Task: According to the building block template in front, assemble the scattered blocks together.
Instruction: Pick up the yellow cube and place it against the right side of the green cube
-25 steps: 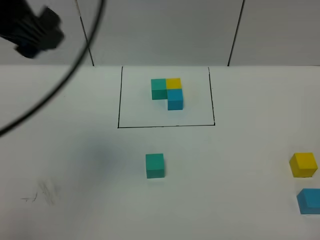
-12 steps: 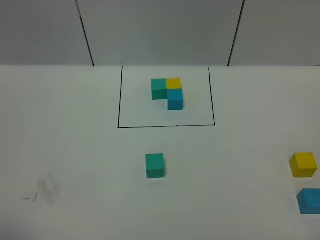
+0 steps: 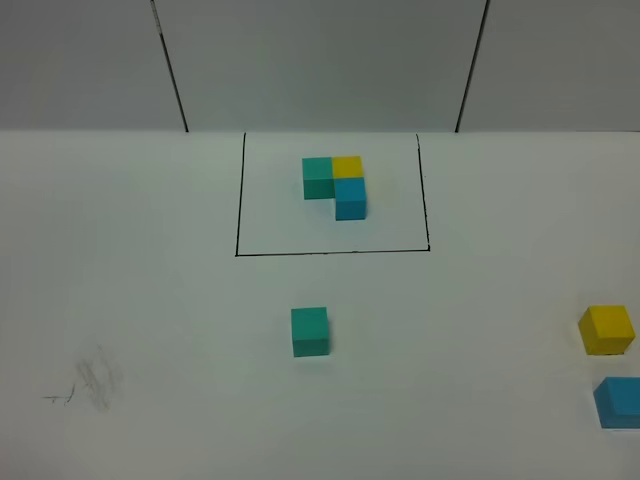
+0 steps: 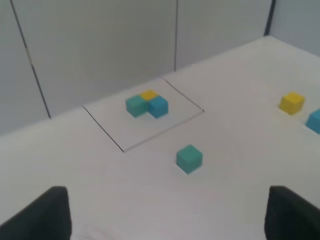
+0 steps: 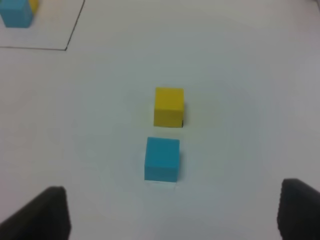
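**Pieces lying apart on the white worktop (image 3: 150,300)**

The L-shaped trio of joined teal, yellow and blue cubes (image 3: 336,184) is sitting inside the thin black drawn rectangle (image 3: 237,200). A teal-green cube (image 3: 310,331) is resting alone near the rectangle's front line. A yellow cube (image 3: 606,329) and a light blue cube (image 3: 620,402) are lying close together at the right edge.

Matt, plain-coloured surfaces on white worktop.
Worktop (image 3: 150,300): white, smooth, matt, w/ grey pencil-like scuff (image 3: 90,385) at lower left of high view. Teal cube (image 3: 310,331), yellow cube (image 3: 606,329), blue cube (image 3: 620,402): solid colour, smooth flat faces, matt; material can't tell. Template trio (image 3: 335,185): same finish. Black frame line (image 3: 330,253): thin, flat, drawn on worktop. Back wall (image 3: 320,60): grey matt panels. Left end effector (image 4: 164,215): fingers dark, matt, blurred.
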Motion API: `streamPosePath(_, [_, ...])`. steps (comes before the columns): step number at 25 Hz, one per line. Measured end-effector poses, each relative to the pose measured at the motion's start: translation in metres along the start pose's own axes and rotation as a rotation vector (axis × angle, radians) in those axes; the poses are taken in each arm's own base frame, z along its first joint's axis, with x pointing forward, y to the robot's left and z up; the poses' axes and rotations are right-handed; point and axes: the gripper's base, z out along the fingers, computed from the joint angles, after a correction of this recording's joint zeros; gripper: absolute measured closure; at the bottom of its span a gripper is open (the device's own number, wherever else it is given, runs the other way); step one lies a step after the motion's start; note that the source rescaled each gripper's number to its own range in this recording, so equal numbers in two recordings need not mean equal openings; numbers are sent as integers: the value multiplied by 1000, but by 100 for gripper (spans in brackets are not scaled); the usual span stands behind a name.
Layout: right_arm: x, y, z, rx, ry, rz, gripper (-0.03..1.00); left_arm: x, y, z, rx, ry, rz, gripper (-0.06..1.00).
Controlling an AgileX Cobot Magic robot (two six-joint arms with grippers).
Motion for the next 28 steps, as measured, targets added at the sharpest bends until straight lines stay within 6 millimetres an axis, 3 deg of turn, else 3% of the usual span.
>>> streamPosePath(8, [0,0,0,0,0,0,25,48,-7,69,83,245,-67,26])
streamPosePath(15, [0,0,0,0,0,0,25,96,-9,109,80,432,-104,33])
streamPosePath(24, [0,0,0,0,0,0,25,101,-9,116,77,422,-116,34])
streamPosePath(28, [0,0,0,0,0,0,25,103,-9,108,-23,358,-172,35])
